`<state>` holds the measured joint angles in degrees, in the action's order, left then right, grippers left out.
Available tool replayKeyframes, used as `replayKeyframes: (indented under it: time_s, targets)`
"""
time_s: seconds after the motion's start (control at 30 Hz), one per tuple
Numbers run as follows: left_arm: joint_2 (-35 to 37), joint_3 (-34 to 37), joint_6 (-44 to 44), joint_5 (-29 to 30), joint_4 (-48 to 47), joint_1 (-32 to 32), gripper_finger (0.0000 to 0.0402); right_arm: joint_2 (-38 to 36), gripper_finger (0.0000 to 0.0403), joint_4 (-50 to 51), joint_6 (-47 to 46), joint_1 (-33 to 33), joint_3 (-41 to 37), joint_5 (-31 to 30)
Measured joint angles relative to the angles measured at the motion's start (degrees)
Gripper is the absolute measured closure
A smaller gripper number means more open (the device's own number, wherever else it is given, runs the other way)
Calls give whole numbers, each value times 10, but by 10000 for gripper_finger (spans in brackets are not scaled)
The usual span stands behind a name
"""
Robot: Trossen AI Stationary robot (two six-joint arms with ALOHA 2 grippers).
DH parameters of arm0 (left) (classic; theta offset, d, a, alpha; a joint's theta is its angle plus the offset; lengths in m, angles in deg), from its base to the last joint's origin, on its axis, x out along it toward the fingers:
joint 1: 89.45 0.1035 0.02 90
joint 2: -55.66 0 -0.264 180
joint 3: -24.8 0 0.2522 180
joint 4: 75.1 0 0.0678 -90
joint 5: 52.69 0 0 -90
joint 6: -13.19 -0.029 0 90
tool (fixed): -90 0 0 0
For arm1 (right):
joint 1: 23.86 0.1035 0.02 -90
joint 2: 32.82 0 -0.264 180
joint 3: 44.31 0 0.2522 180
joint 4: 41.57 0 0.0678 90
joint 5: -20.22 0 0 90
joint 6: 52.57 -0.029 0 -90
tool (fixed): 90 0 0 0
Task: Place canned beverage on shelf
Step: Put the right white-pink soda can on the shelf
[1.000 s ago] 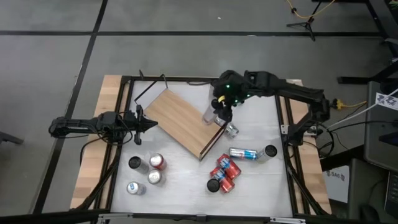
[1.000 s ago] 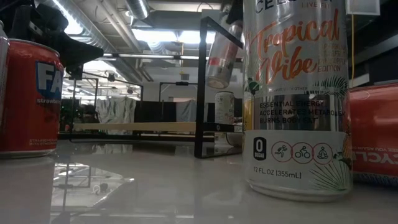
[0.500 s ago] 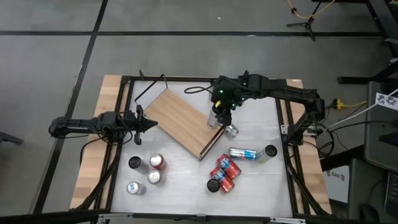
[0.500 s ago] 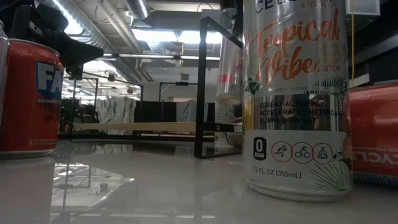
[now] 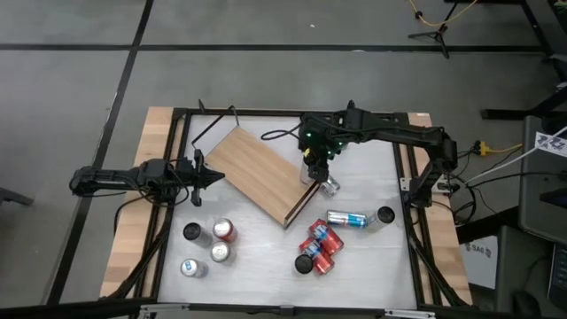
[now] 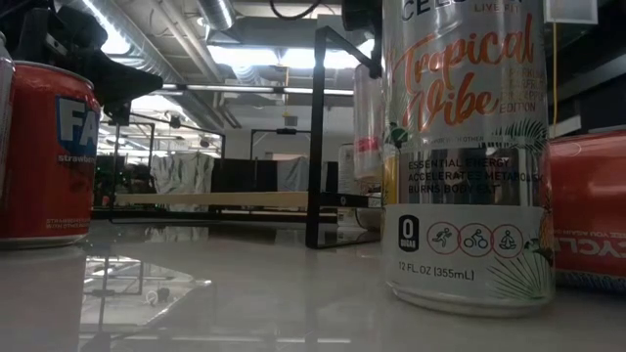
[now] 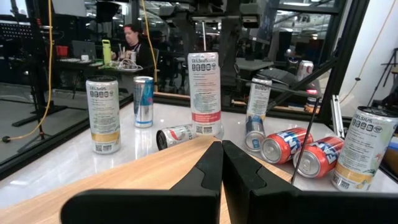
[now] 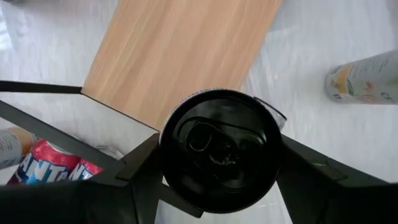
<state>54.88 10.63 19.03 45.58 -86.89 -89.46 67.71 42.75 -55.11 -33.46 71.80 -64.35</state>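
Right gripper (image 5: 309,170) clamped on upright can (image 7: 204,93), long axis vertical, directly over shelf (image 5: 257,171) right edge; shelf straight below. Left gripper (image 5: 215,176) shut, idle at shelf's left corner

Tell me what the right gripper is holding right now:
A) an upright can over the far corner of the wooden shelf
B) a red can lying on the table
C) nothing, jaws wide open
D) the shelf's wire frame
A: the right gripper is shut on a tall white can, held upright at the corner of the shelf, as the left wrist view shows.
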Motion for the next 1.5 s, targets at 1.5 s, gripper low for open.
replayKeyframes:
  time_s: [1.5]
  targets:
    - [0,0,0,0,0,0,401,40,123,1,-2,48,1,-59]
